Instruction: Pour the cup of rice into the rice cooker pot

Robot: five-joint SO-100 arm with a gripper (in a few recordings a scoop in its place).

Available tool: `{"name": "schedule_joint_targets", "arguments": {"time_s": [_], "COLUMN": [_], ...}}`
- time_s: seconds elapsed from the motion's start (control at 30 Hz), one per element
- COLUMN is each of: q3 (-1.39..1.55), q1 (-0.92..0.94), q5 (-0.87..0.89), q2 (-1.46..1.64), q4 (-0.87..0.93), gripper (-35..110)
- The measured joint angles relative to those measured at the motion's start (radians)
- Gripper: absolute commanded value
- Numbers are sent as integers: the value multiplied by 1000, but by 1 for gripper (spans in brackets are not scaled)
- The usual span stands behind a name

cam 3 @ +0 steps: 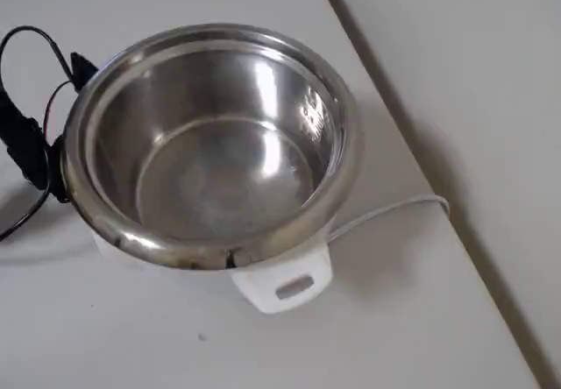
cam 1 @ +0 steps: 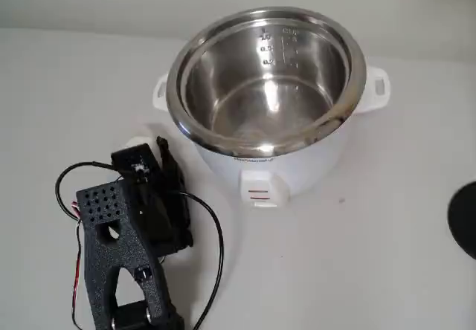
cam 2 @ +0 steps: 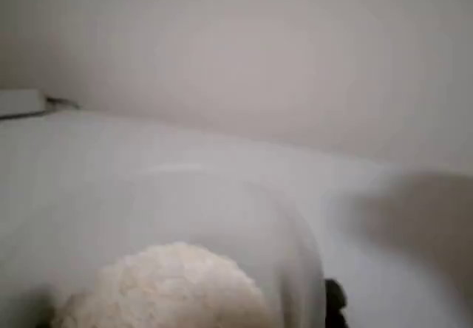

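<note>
The rice cooker pot [cam 1: 223, 70] is a shiny steel bowl in a white body, bare inside, at the upper middle of the fixed view; it also shows in the overhead view [cam 3: 342, 135]. Left of it, low on the table, my black gripper [cam 1: 147, 149] sits around the small whitish cup [cam 1: 134, 143], most of which is hidden by it. In the wrist view the translucent cup [cam 2: 295, 224] is very close, with a mound of white rice [cam 2: 174, 287] inside and one black fingertip [cam 2: 335, 302] against its right wall. The cup stands upright.
The cooker's white front latch [cam 1: 257, 190] faces the camera. Black and red wires [cam 1: 212, 233] loop beside the arm. A dark round object [cam 1: 466, 218] lies at the right edge. In the overhead view a white cable [cam 3: 394, 209] runs to the table's right edge.
</note>
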Motion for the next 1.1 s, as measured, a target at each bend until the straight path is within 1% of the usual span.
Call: {"name": "schedule_joint_targets", "arguments": {"time_s": [0.4,0.57,1.1], "q3": [17,18,20], "q1": [77,109,114], "q5": [-37,-40,-40], "q2": [229,325,713], "q4": [319,416,735], "gripper": [25,25,25]}}
